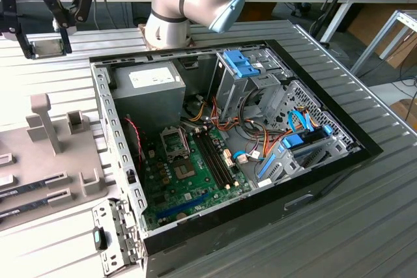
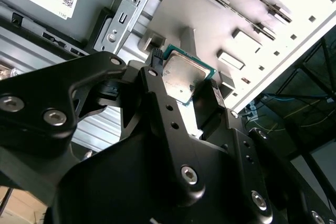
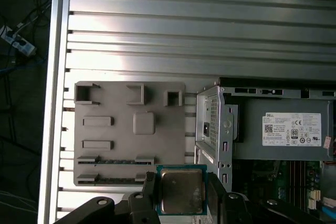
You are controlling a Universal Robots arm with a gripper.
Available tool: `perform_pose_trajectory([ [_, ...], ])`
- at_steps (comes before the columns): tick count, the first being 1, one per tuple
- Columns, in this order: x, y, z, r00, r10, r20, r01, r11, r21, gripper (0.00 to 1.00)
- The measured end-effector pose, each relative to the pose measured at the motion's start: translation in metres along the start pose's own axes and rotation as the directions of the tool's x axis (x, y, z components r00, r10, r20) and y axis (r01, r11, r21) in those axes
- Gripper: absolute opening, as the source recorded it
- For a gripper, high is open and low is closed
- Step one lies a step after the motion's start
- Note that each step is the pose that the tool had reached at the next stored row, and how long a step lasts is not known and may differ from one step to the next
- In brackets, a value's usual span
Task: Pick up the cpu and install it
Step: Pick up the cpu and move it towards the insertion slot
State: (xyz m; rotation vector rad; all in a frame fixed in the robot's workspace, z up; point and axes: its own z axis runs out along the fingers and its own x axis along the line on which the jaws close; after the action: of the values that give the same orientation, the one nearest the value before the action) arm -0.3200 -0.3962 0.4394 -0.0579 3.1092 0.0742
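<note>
At the exterior view's left the gripper [image 1: 47, 50] hangs over the ribbed table [image 1: 365, 226], well apart from the computer case [image 1: 273, 205]. Its jaws pinch the cpu [image 3: 181, 190] by two opposite edges. In both wrist views the black fingers [image 2: 157, 95] bracket the silver-grey lid, its thin green rim showing, and the chip sits flat between them, touching nothing else. It looks light, thin and stiff. The lid is smooth, so a shallow edge grip could let it skew or slip. The underside is likely delicate, so the edges seem the right place to hold it, with the faces left alone. Beneath the gripper lies the grey fixture tray [image 1: 32, 161]. Dark memory sticks [image 1: 36, 183] rest in the slots along one edge, several block-shaped recesses stand open, and the square seat [image 3: 143, 123] near the middle carries nothing. Further right the open case holds the power supply [image 1: 146, 92] against its far wall. In front of that lies the green motherboard [image 1: 189, 187], with the metal-framed socket [image 1: 176, 142] beside a row of long dark memory slots. Next comes a tangle of coloured cables [image 1: 260, 128], and at the exterior view's right stand the drive cages [image 1: 260, 76] with blue clips.
</note>
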Motion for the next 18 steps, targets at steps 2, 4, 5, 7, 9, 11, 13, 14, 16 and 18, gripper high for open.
perform_pose_trajectory([
  [2, -0.0011, 0.0000, 0.0002, 1.0000, 0.000, 0.0000, 0.000, 1.0000, 0.0000, 0.47],
  [4, -0.0022, -0.0001, 0.0005, 1.0000, 0.000, -0.0001, 0.000, 1.0000, 0.0000, 0.47],
  [5, -0.0032, -0.0001, 0.0007, 1.0000, 0.000, 0.0000, 0.000, 1.0000, 0.0000, 0.47],
  [7, -0.0042, -0.0002, 0.0009, 1.0000, 0.000, -0.0001, 0.000, 1.0000, 0.0000, 0.47],
  [9, -0.0058, -0.0003, 0.0013, 1.0000, 0.000, 0.0000, 0.000, 1.0000, 0.0000, 0.47],
  [11, -0.0068, -0.0003, 0.0015, 1.0000, 0.000, 0.0000, 0.000, 1.0000, 0.0000, 0.47],
  [13, -0.0078, -0.0004, 0.0018, 1.0000, 0.000, 0.0000, 0.000, 1.0000, 0.0000, 0.47],
  [14, -0.0083, -0.0004, 0.0019, 1.0000, 0.000, 0.0000, 0.000, 1.0000, 0.0000, 0.47],
  [16, -0.0095, -0.0004, 0.0022, 1.0000, 0.000, 0.0000, 0.000, 1.0000, 0.0000, 0.47],
  [18, -0.0106, -0.0005, 0.0024, 1.0000, 0.000, -0.0001, 0.000, 1.0000, 0.0000, 0.47],
])
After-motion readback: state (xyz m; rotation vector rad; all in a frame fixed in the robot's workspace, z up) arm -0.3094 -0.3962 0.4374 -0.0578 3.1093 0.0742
